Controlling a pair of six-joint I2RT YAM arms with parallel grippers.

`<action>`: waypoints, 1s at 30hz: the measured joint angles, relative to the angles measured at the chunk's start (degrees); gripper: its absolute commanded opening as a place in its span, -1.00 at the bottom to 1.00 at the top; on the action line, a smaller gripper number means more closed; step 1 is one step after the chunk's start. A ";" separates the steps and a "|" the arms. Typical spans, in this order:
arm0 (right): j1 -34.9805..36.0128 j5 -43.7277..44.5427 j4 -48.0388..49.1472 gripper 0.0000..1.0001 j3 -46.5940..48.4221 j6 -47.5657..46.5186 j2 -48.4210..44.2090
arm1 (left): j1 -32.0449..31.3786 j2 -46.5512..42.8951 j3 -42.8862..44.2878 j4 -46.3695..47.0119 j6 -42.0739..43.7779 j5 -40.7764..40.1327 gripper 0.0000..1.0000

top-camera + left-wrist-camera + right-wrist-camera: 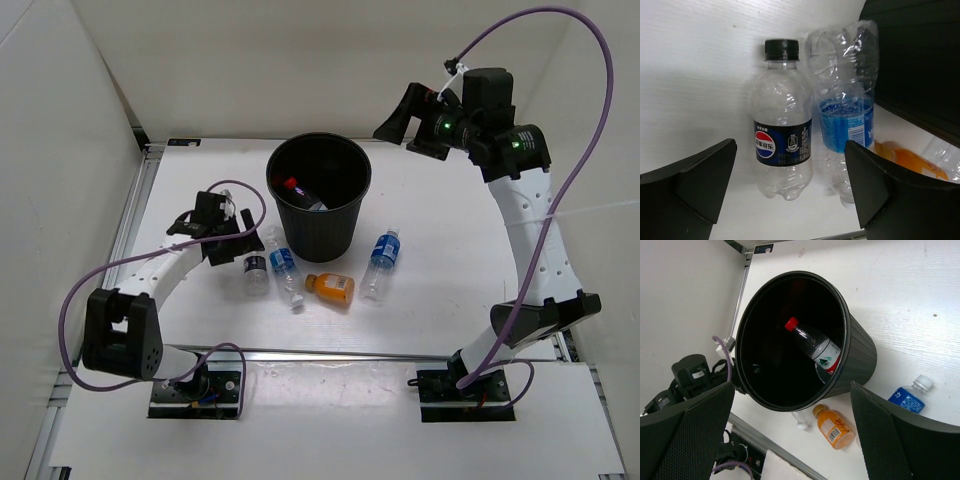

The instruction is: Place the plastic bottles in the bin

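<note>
Bin stands upright seen from above, red-capped bottle inside, four bottles lying before it. Left gripper gapes empty, dark-labelled bottle framed between its fingers, untouched. Right gripper hangs wide open, empty, well above the bin.

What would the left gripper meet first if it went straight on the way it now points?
Probably the black-capped bottle, which lies centred ahead of the open left gripper; the blue-labelled bottle lies beside it. Depth is unclear.

We have white arms with black joints, purple cables, and green lights near our right tool.
</note>
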 measured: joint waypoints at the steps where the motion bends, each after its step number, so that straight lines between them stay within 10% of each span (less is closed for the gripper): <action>1: 0.00 -0.02 -0.20 1.00 0.00 0.00 0.00 | 0.00 0.33 -0.72 0.35 0.09 0.72 1.00; 11: -0.37 0.00 -1.60 1.00 -1.31 0.02 -0.02 | 0.00 4.09 -5.01 1.99 0.96 3.65 0.92; 30: -1.73 -0.17 -2.73 1.00 -2.10 0.11 -0.20 | 3.02 8.55 -5.07 3.43 1.99 8.26 -0.14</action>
